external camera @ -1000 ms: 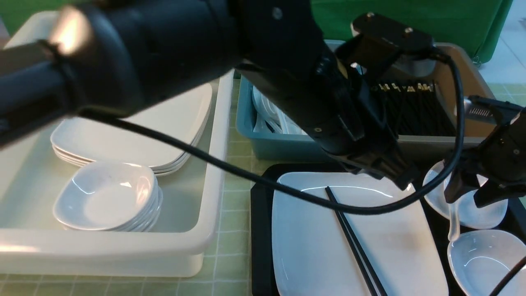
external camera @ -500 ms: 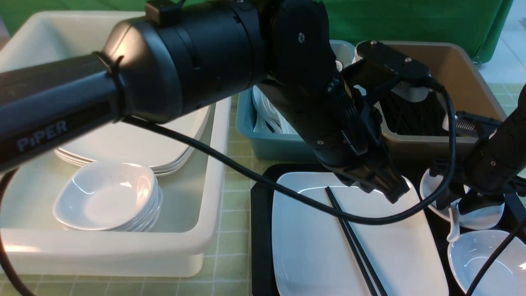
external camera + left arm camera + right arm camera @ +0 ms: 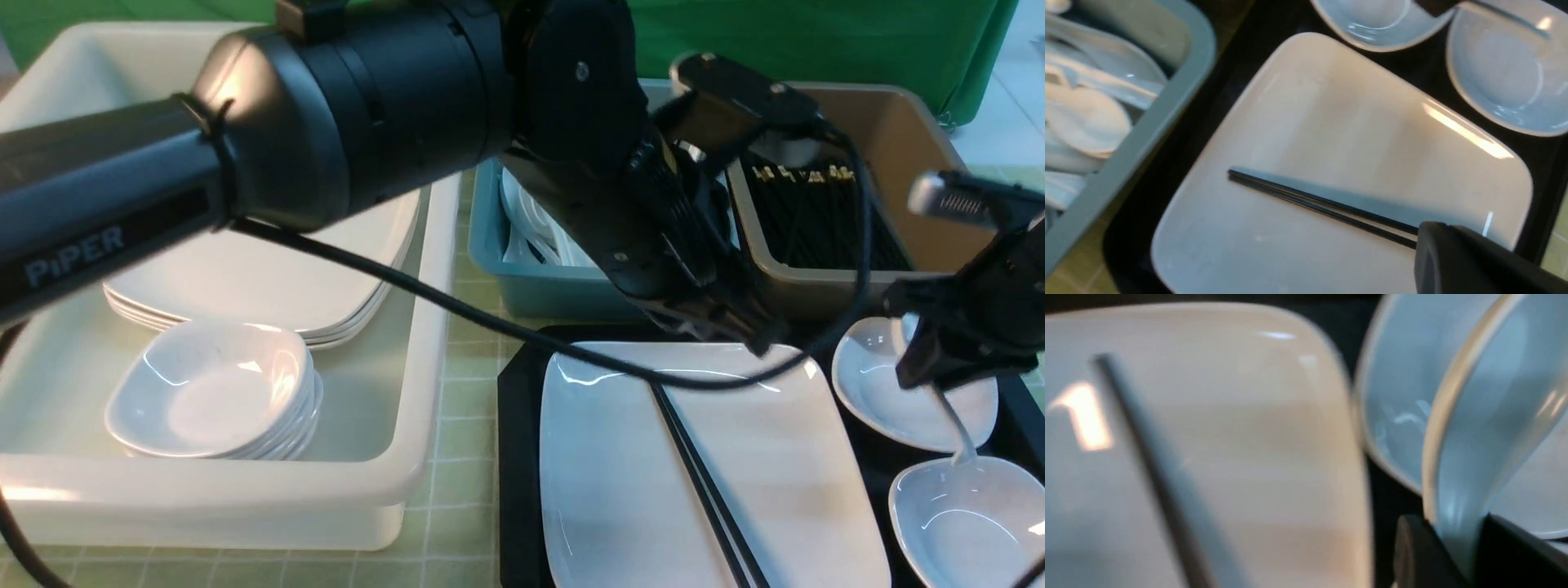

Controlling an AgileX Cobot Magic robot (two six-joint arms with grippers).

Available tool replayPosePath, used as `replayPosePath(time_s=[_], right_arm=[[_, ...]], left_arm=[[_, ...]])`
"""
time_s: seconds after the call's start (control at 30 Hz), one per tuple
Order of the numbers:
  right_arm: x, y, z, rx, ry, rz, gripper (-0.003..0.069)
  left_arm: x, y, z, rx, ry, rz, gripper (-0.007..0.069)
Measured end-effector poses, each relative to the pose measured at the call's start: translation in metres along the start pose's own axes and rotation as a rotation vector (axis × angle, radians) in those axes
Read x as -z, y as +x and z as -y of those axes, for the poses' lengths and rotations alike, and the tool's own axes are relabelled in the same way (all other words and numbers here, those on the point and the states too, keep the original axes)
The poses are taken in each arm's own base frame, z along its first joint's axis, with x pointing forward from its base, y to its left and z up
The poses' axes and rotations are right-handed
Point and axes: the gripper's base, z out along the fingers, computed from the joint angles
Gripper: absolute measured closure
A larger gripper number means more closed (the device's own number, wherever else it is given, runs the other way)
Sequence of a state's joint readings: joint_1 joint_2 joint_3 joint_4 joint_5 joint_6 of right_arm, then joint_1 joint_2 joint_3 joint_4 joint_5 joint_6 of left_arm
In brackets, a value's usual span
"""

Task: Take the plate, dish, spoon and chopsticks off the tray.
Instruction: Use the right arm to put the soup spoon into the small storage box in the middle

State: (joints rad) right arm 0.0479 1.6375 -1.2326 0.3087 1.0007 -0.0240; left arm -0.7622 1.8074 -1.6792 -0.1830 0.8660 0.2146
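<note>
Two small white dishes sit on the right part of the tray [image 3: 518, 457]: the far dish [image 3: 890, 400] toward its far edge and the near dish [image 3: 971, 523] toward its near edge. The plate [image 3: 620, 490] fills the middle of the tray. The chopsticks [image 3: 694, 465] lie side by side, aslant across the plate.

The right gripper [image 3: 939, 377] hangs over the tray's right part, above the far dish, with its jaws clamped on the spoon [image 3: 1470, 465]. The spoon slants down from the jaws, and its lower end reaches the far rim of the near dish; whether it touches there cannot be told.

The left gripper [image 3: 755, 335] hovers at the tray's far edge, over the plate's far rim, with its jaws pressed together.

Just beyond the tray's far edge stand a teal tub [image 3: 531, 294] of white spoons and a brown tub [image 3: 816, 282] of black chopsticks. Left of the tray stands a white tub [image 3: 245, 498] holding stacked plates and stacked dishes.
</note>
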Motion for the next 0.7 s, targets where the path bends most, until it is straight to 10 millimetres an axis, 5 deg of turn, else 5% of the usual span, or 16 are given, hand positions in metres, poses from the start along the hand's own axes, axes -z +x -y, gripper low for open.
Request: replayPosePath(time_s=[0.17, 0.27, 0.43, 0.57, 0.7], right_arm=[[0.045, -0.024, -0.053, 0.147, -0.204, 0.17, 0.0507], [0.053, -0.045, -0.077, 0.205, -0.248, 0.246, 0.0507], [0.03, -0.099, -0.126, 0.28, -0.315, 0.344, 0.0507], [-0.007, -0.135, -0.149, 0.26, -0.356, 0.356, 0.0507], [-0.029, -0.148, -0.155, 0.252, -0.364, 0.341, 0.045]], left_arm=[[0.02, 0.001, -0.051, 0.168, -0.105, 0.061, 0.0644], [0.027, 0.006, -0.073, 0.233, -0.142, 0.062, 0.0644], [0.054, 0.019, -0.109, 0.323, -0.21, 0.05, 0.0644], [0.073, 0.023, -0.109, 0.333, -0.223, 0.032, 0.0644], [0.081, 0.025, -0.105, 0.333, -0.218, 0.016, 0.0644]])
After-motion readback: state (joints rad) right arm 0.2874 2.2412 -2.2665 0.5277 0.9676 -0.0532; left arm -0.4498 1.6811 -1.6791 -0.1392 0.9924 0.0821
